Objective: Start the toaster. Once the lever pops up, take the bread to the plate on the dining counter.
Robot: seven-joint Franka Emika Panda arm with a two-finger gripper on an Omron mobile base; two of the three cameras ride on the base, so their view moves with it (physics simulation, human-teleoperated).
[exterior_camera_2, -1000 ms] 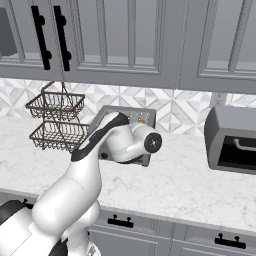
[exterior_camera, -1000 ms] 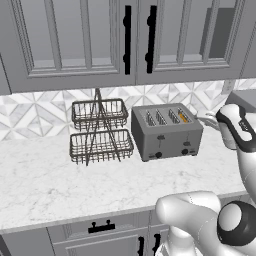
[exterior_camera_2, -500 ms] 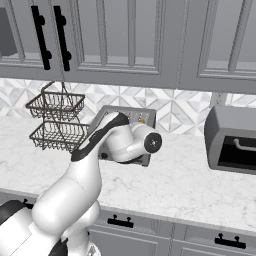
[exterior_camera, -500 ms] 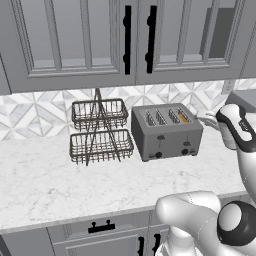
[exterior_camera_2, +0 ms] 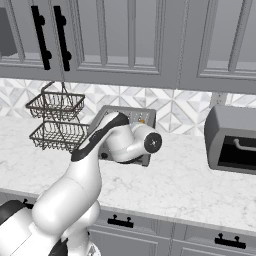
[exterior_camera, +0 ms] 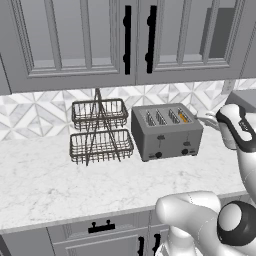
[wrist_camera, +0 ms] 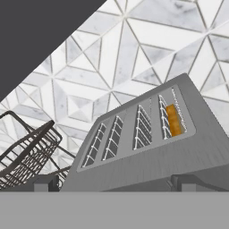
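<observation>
Gripper hangs spread wide and empty just off the toaster by the counter's back wall, bread down in the end slot: light, stiff, crumbly, best pinched gently across its flat faces once up.

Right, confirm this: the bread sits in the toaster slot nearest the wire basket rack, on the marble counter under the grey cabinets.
Wrong slot. The bread sits in the toaster slot farthest from the wire basket rack, as the left base view shows. The rest holds: toaster and rack stand on the marble counter under the grey cabinets.
</observation>
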